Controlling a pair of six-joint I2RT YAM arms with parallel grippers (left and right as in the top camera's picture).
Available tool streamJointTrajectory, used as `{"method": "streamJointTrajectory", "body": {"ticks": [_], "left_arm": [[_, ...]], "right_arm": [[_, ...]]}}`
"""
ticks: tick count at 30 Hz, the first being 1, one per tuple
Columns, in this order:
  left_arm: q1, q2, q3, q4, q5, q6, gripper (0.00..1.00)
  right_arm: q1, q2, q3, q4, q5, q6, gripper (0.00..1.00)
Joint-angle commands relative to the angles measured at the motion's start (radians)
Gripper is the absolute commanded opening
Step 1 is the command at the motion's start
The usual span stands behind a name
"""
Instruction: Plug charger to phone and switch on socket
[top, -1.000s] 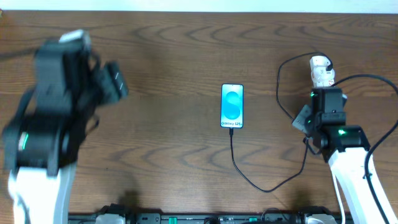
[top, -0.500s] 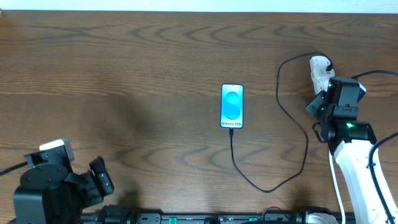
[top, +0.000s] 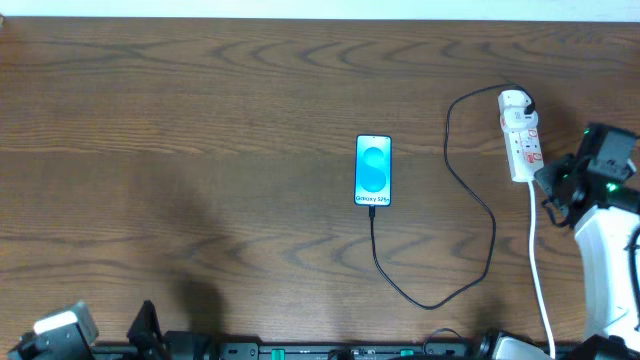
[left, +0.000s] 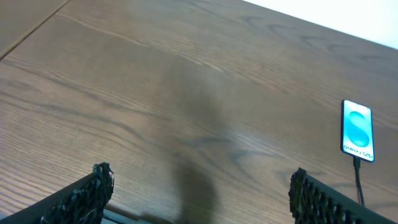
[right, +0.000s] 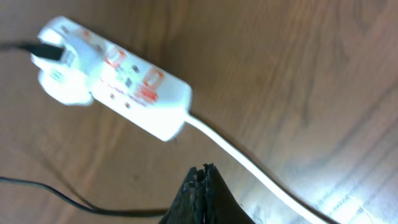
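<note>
Black-edged, slim and rectangular, the phone (top: 373, 170) lies flat and face up near the middle of the dark brown wood-grain table (top: 200, 120). Its bright blue screen shows round shapes and a line of small text at the near end. The thin, long black charger (top: 430, 305) meets the phone's near short edge with its small tip and runs toward the table's front edge. From there it curves off to the phone's right-arm side, climbs back past the phone's level and arcs over to its black plug (top: 527, 100). This plug sits in the rounded far end of the narrow white socket (top: 521, 135). The socket, a power strip with small red marks, lies well apart from the phone on the right-arm side and roughly parallel to it; whether it is switched on cannot be told. Its white lead (top: 536, 270) trails from its near end toward the front edge. The right gripper (right: 202, 171) hangs near that end, on the side away from the phone, touching neither strip nor lead. Its fingers are pressed together into one dark wedge with nothing between them. The left gripper (left: 200, 173) is far from the phone, at the front left-arm corner, its jaws spread wide and empty.
</note>
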Motion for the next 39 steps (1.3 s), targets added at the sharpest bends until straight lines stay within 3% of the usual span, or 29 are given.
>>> {"method": "streamJointTrajectory", "body": {"ticks": [1,10,15,20,29,39], "left_arm": [[0.002,-0.043,0.002,-0.006,-0.013,0.016,0.92],[0.061,-0.065,0.002,-0.013,-0.013,0.016,0.92],[0.069,-0.072,0.002,-0.013,-0.013,0.016,0.92],[0.069,-0.143,0.002,-0.013,-0.013,0.016,0.92],[0.089,-0.263,0.003,-0.135,-0.013,0.016,0.92],[0.187,-0.377,0.024,-0.150,-0.002,0.013,0.92]], "right_arm": [[-0.012,0.097,0.148,-0.077,-0.030,-0.011,0.01],[-0.014,0.507,0.631,-0.324,-0.040,-0.029,0.01],[-0.014,0.676,0.752,-0.345,-0.113,-0.029,0.01],[-0.014,0.797,0.768,-0.325,-0.174,0.002,0.01],[-0.014,0.808,0.768,-0.280,-0.190,0.044,0.01],[-0.014,0.815,0.768,-0.231,-0.224,0.078,0.01]]}}
